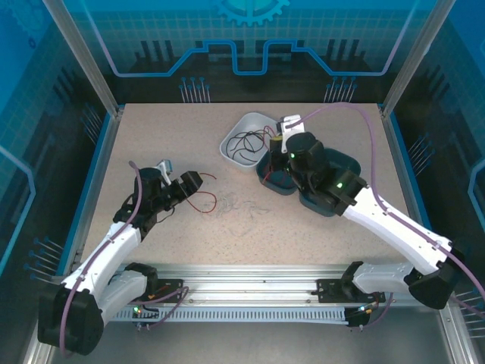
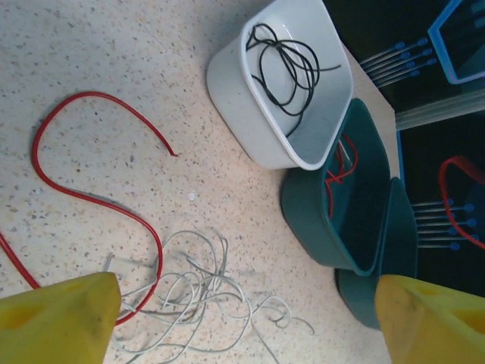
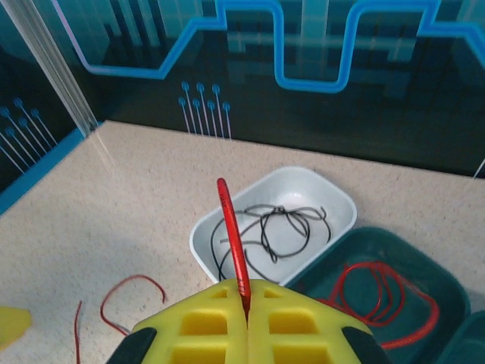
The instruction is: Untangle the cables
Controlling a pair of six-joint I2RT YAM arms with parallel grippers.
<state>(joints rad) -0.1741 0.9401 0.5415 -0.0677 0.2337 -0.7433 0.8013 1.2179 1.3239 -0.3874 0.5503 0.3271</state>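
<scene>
A loose red cable [image 2: 91, 197] curves over the speckled table, its lower part crossing a tangle of thin white cables [image 2: 189, 296]. My left gripper [image 2: 244, 303] hovers open over that tangle, yellow fingers [image 2: 61, 318] wide apart and holding nothing. From above, the left gripper [image 1: 189, 186] sits just left of the red cable [image 1: 204, 199] and the white cables [image 1: 239, 205]. My right gripper [image 3: 248, 303] is shut on another red cable [image 3: 231, 227], which sticks up stiffly from between its pads. That right gripper [image 1: 274, 142] hangs over the bins.
A white bin [image 3: 208, 262] holds a coiled black cable [image 3: 276, 227]. Beside it a teal bin [image 3: 424, 250] holds looped red cable [image 3: 386, 292]. A second teal bin [image 2: 379, 280] sits next to it. Blue-edged walls ring the table [image 1: 151, 136].
</scene>
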